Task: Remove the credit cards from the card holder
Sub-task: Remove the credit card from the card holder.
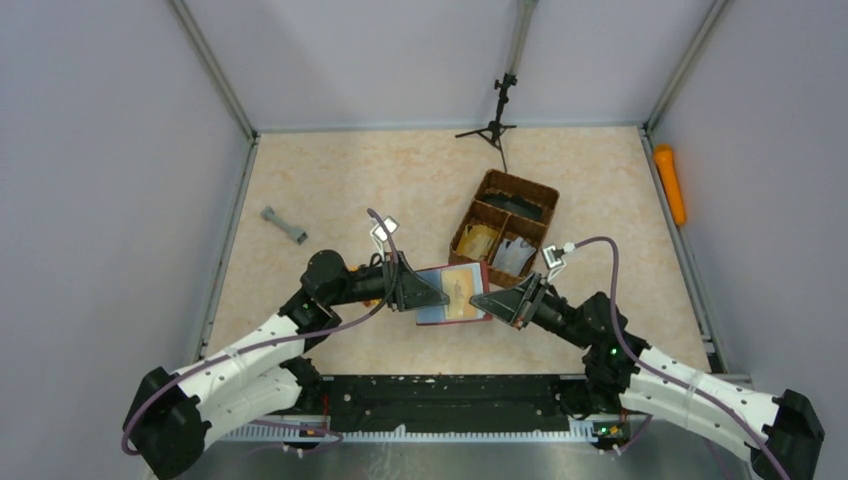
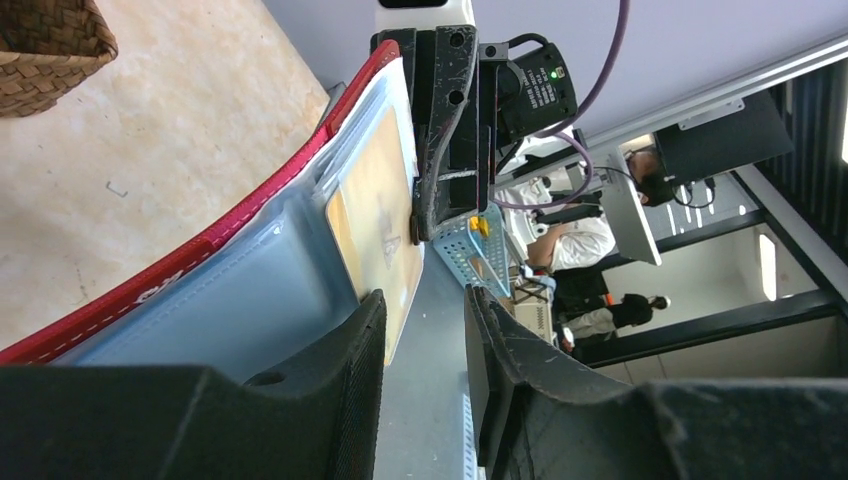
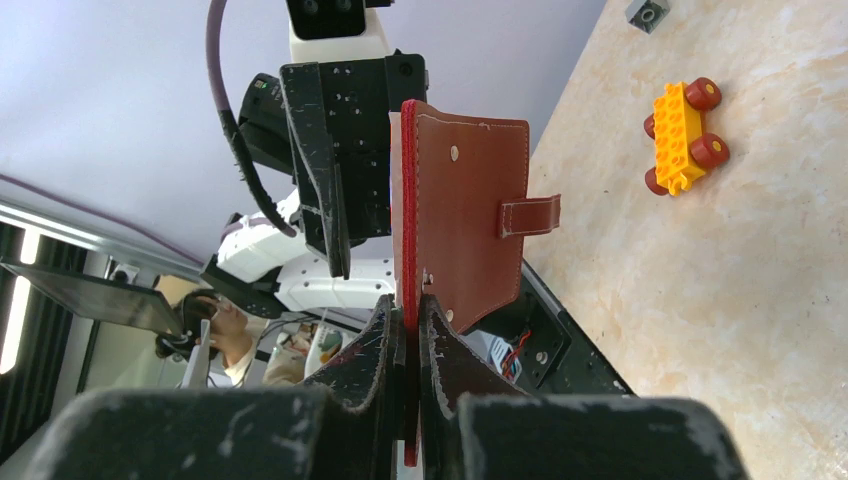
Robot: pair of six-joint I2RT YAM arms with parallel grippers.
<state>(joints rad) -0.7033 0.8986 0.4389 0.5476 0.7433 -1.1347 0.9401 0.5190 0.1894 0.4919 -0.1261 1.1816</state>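
A dark red, roughly square folding card holder (image 1: pixel 452 293) hangs open in the air above the pale marbled tabletop (image 1: pixel 350 180), between the two arms and just on the near side of a brown wicker divided basket (image 1: pixel 522 181). The right claw (image 1: pixel 478 298) is clamped on the card holder's right edge; its wrist view shows both fingers pressed together on the red stitched rim (image 3: pixel 404 250), with the brown leather outer face and its small side tab turned toward the tabletop. The left claw (image 1: pixel 440 295) sits at the holder's left side with its fingers apart. In the left wrist view a plain gap shows between the two black fingers (image 2: pixel 345 390). A tan-gold rectangular card (image 2: pixel 375 200) sticks out of the pale blue lining, and its near edge reaches down just beside the inner finger; neither finger visibly presses on it. From above, the same tan-gold card (image 1: pixel 462 287) shows on the open inner face. In the basket's two nearer compartments lie what look like another tan-gold card (image 1: pixel 478 240) and a grey-silver card (image 1: pixel 513 255). An orange-yellow toy block with red wheels (image 3: pixel 683 137) rests on the tabletop, well apart from the holder.
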